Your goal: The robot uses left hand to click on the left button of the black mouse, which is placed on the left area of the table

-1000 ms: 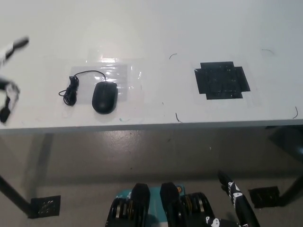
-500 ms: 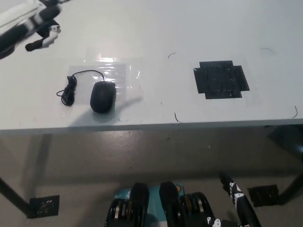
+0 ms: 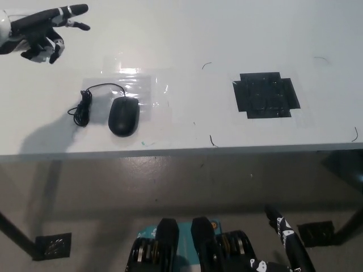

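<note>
1. Table (image 3: 187, 34): white top, filling the upper half of the head view, front edge running straight across at mid-height; grey floor below it.
2. Black tape patch (image 3: 265, 96): roughly square with ragged corners, stuck flat on the tabletop at about 3 o'clock from the mouse, well apart from it.
3. Clear film sheet (image 3: 142, 85): glossy, taped flat to the tabletop, lying under and at 12 o'clock from the mouse.
4. Left hand (image 3: 37, 28): black with white segments, raised over the far left corner, at about 10 o'clock from the mouse and well apart from it. One finger stretched out toward 3 o'clock, the others curled under the palm; nothing held. Shadow cast on the tabletop at 6 o'clock from the hand, beside the cable.
5. Mouse (image 3: 124, 115): black, on the left part of the table, near the front edge, nose toward 12 o'clock, its front end on the film. Untouched.
6. Cable (image 3: 84, 109): thin, black, leaving the mouse nose, arcing toward 9 o'clock and bunched in a small loop just beside the mouse.
7. Right hand (image 3: 283, 241): black, low at the bottom right, below table level; only partly in view, finger state not determinable.
</note>
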`<state>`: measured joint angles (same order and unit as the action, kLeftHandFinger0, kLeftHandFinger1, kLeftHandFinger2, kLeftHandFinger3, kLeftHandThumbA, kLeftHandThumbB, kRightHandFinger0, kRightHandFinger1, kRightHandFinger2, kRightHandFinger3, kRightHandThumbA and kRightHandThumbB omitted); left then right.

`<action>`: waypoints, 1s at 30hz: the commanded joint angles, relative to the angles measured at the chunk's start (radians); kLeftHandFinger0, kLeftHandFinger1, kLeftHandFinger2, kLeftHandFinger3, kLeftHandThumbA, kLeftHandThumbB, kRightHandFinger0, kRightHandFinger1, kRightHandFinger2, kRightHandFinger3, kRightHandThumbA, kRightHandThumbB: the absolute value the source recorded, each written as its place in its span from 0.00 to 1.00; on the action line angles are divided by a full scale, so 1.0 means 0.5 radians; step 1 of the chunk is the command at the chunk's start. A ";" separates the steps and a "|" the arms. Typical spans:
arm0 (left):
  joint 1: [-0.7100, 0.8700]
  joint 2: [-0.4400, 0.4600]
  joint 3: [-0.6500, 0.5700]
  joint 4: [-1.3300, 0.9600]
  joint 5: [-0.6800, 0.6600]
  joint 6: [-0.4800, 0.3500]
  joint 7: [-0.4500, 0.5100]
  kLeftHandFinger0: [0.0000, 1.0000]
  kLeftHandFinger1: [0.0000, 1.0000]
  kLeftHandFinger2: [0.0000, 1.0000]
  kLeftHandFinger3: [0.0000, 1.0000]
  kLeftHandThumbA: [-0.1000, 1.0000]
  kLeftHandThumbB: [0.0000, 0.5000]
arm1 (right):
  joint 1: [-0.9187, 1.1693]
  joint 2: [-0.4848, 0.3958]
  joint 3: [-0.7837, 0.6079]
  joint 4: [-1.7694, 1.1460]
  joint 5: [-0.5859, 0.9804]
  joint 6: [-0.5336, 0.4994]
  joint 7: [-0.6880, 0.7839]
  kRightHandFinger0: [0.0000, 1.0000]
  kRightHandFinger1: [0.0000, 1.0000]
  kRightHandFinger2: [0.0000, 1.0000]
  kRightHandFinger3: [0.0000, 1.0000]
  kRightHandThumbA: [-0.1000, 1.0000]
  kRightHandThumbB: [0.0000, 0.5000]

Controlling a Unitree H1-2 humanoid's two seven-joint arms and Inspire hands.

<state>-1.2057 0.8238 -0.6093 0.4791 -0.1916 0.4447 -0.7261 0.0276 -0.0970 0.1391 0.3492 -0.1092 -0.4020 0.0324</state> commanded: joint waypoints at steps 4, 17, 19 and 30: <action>-0.237 -0.138 -0.082 0.276 0.356 0.045 -0.173 0.00 0.00 0.20 1.00 1.00 0.66 | -0.037 -0.022 -0.016 -0.062 -0.011 -0.136 -0.003 0.98 1.00 1.00 1.00 1.00 0.29; -0.330 -0.470 -0.119 0.752 0.628 -0.245 -0.242 0.00 0.00 0.33 1.00 1.00 0.80 | -0.054 -0.035 -0.017 -0.082 -0.027 -0.136 0.002 0.97 0.99 1.00 1.00 1.00 0.29; -0.334 -0.517 -0.126 0.844 0.670 -0.284 -0.256 0.00 0.00 0.33 1.00 1.00 0.81 | -0.052 -0.034 -0.016 -0.081 -0.020 -0.134 0.008 0.96 0.99 1.00 1.00 1.00 0.30; -0.320 -0.648 -0.120 1.153 0.856 -0.487 -0.197 0.00 0.05 0.43 1.00 1.00 0.80 | -0.038 -0.051 -0.014 -0.093 -0.036 -0.124 0.010 0.97 1.00 1.00 1.00 1.00 0.33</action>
<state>-1.2968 0.4944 -0.6803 1.0177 0.1690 0.2871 -0.8342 0.0155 -0.1091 0.1373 0.3344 -0.1126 -0.4194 0.0334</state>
